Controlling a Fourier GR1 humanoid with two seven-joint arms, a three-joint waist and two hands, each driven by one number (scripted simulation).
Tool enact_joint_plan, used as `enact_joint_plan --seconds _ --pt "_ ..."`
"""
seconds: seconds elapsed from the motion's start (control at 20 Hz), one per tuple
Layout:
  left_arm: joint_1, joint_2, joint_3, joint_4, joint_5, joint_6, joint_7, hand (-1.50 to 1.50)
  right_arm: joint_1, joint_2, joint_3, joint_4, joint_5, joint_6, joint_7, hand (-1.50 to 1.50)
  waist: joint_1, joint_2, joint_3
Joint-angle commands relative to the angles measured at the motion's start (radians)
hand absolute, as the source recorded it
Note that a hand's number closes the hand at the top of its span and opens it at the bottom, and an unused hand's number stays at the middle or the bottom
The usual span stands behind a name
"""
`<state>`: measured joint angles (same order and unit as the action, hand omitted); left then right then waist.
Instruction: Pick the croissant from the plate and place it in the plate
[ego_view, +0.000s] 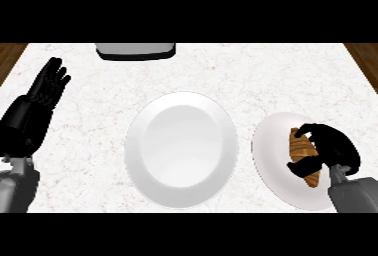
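Note:
A brown croissant (301, 151) lies on the small white plate (275, 150) at the right. My right hand (334, 148) sits over it, fingers and thumb curled round the croissant and hiding much of it. A larger white plate (181, 149) lies bare in the middle of the counter, to the left of the small one. My left hand (44, 90) stands open at the far left, fingers straight and pointing up, resting away from both plates.
A grey and black appliance (136, 50) stands at the counter's back edge, above the large plate. The white marbled counter (88, 125) ends in wooden strips at the left and right back corners.

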<state>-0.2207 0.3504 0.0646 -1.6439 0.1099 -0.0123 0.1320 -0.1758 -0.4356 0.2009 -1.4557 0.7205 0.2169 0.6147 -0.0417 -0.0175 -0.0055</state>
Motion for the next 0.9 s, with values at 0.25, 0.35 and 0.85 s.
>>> enact_joint_plan --seconds 0.25,0.35,0.85 --pt "0.071 0.031 0.078 0.001 -0.005 0.040 0.005 0.00 0.461 0.038 -0.001 -0.227 0.213 -0.261 0.299 1.50 -0.144 -0.034 -0.004" --pt "0.078 0.026 0.072 0.000 -0.005 0.037 0.005 0.00 0.526 0.051 0.039 -0.337 0.304 -0.310 0.357 1.50 -0.129 -0.028 -0.005" --pt "0.088 -0.003 0.025 -0.043 -0.003 0.012 -0.015 0.00 0.776 0.130 0.358 -0.932 0.670 -0.383 0.434 1.50 -0.053 -0.016 -0.003"
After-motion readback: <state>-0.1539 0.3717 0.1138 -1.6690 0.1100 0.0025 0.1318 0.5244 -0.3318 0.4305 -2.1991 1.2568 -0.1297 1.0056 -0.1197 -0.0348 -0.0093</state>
